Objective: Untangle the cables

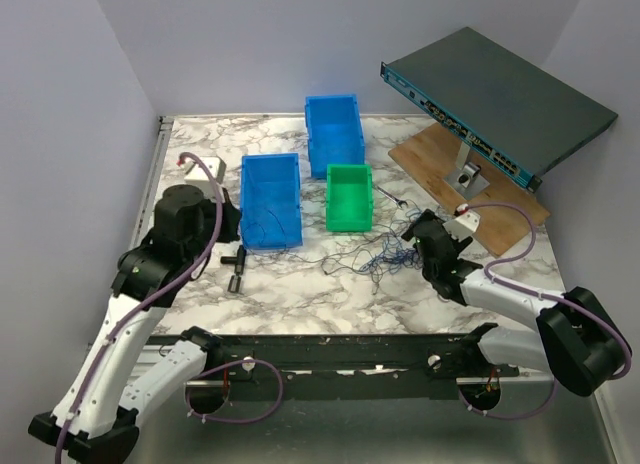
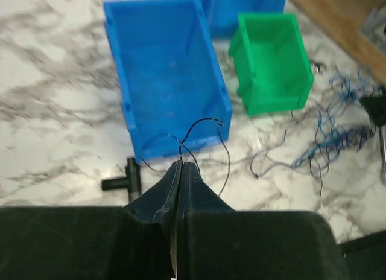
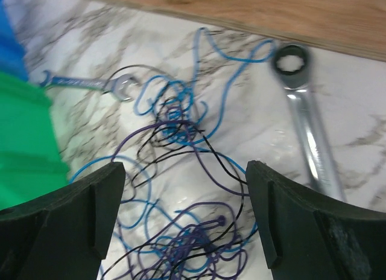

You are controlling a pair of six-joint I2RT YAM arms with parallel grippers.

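A tangle of thin blue, purple and black cables (image 1: pixel 385 252) lies on the marble table right of the bins. In the right wrist view the tangle (image 3: pixel 193 232) sits directly under my right gripper (image 3: pixel 186 177), which is open with its jaws wide on either side of it. That gripper (image 1: pixel 432 239) hovers at the tangle's right edge. My left gripper (image 2: pixel 182 165) is shut on a thin black cable (image 2: pixel 202 123), which loops up in front of the near blue bin (image 2: pixel 163 69). The left gripper (image 1: pixel 235 222) is beside that bin's left front corner.
A second blue bin (image 1: pixel 334 132) and a green bin (image 1: pixel 349 196) stand behind the tangle. A black T-shaped tool (image 1: pixel 237 267) lies by the left gripper. Two wrenches (image 3: pixel 304 123) (image 3: pixel 90 82) lie near the tangle. A wooden board (image 1: pixel 470 184) holds a tilted network switch (image 1: pixel 495 99).
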